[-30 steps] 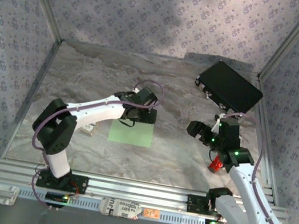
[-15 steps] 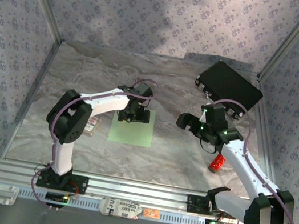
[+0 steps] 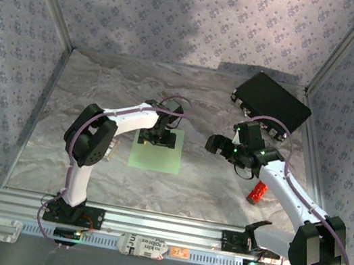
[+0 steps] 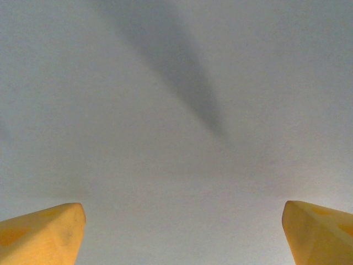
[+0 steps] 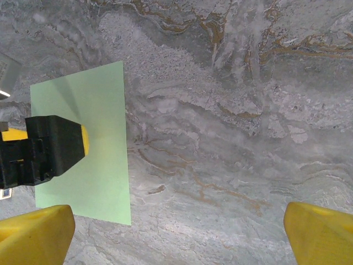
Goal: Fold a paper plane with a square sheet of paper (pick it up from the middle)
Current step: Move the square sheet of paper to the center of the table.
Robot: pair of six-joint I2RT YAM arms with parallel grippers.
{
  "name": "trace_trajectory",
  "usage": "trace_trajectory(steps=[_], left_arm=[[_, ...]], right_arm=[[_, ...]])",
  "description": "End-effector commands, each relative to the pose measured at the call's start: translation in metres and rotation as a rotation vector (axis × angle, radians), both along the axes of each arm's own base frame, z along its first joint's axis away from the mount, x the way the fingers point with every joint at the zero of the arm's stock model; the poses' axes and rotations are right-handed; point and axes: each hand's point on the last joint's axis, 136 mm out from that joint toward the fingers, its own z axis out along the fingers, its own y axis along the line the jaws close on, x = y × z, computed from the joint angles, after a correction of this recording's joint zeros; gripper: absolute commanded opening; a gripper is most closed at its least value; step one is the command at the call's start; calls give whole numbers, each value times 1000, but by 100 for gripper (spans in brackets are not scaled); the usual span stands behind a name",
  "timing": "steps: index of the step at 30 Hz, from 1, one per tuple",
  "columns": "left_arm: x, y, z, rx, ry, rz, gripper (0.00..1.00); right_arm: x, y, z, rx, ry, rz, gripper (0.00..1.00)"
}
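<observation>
The square sheet of paper is pale green and lies flat on the marbled table, a plain square with no fold showing. My left gripper points down over its far half, open, its yellow fingertips wide apart close above the pale sheet. My right gripper hovers to the right of the sheet, open, with bare table between its fingertips. In the right wrist view the sheet lies at the left with the left gripper on it.
A black rectangular case lies at the back right corner. A small red cylinder sits under the right forearm. A small pale object lies left of the sheet by the left arm. Patterned walls close in three sides.
The left gripper has shifted a little left and down onto the sheet's far half. The right gripper has swung left toward the sheet's right edge.
</observation>
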Motion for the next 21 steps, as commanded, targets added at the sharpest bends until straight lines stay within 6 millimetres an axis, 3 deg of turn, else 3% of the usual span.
trace_trajectory(steps=[1, 9, 21], left_arm=[[-5, 0, -8, 13, 47, -23, 92], [-17, -8, -19, 9, 79, -41, 92], [-43, -55, -14, -63, 45, -22, 92]], right_arm=[[-2, 2, 0, -1, 14, 11, 99], [-5, -1, -6, -19, 28, 9, 99], [-8, -12, -9, -39, 17, -45, 96]])
